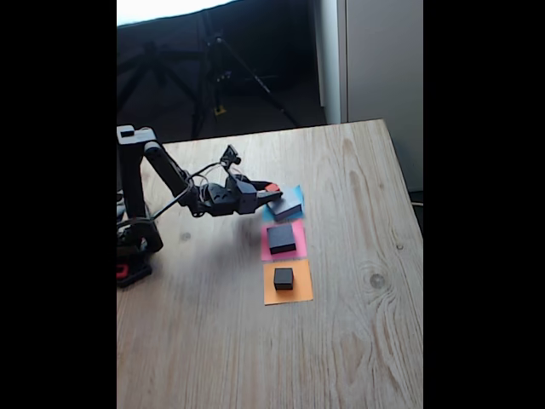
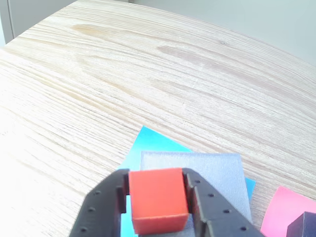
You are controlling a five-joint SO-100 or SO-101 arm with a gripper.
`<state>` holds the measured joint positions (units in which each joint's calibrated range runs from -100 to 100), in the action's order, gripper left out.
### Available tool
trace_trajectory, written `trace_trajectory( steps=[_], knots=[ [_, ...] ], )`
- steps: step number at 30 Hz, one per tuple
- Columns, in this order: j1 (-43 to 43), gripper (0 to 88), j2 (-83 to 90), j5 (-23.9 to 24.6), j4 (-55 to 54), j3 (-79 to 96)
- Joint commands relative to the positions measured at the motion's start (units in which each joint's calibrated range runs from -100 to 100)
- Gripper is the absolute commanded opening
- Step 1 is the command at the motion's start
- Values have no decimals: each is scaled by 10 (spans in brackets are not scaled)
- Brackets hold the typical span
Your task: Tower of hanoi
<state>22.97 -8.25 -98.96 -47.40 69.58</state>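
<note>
The gripper [image 2: 158,202] is clenched on the red cube [image 2: 157,197], its two black fingers [image 2: 106,207] pressing the cube's left and right faces in the wrist view. The cube hangs over the grey block [image 2: 207,173], which lies on the blue paper square [image 2: 153,143]; whether the cube touches the grey block I cannot tell.

In the fixed view the gripper [image 1: 266,194] reaches the far end of a row of three papers. The grey block [image 1: 287,205] lies farthest, the medium black block [image 1: 281,239] on the pink square [image 1: 296,232] in the middle, the small black cube [image 1: 283,278] on the orange square [image 1: 289,294] nearest.

The step looks like carrying the smallest piece between stacks. The next move calls for a level, centred set-down, then spreading the fingers without nudging anything below.

The counter [image 1: 358,324] lies open to the near side and right; its right edge is well apart from the row.
</note>
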Motion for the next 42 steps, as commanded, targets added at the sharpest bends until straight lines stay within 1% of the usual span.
trace_trajectory(
  steps=[1,3,6,9,14,16,19,24,25,26,28,29,31,32,33,34,35,37,39,41,42],
  knots=[
    [10,63,74,-10,68,-32],
    [7,58,82,-10,92,-39],
    [6,73,80,-10,90,-26],
    [6,9,82,-10,92,-20],
    [1,4,96,-10,111,-20],
    [-1,4,115,-10,143,-26],
    [-4,4,170,-5,259,-57],
    [-10,4,277,67,548,-165],
    [-10,4,297,83,610,-194],
    [-10,4,312,87,672,-224],
    [-11,4,334,120,784,-295],
    [-15,4,341,118,851,-337],
    [-20,4,361,137,929,-390],
    [-24,4,367,130,977,-420],
    [-28,4,378,133,1016,-447],
    [-33,4,387,138,1048,-468],
    [-40,4,397,127,1087,-492],
    [-55,4,413,130,1144,-536],
    [-77,4,428,115,1192,-574],
    [-104,4,440,87,1240,-613],
    [-116,4,443,83,1259,-633]
  ],
)
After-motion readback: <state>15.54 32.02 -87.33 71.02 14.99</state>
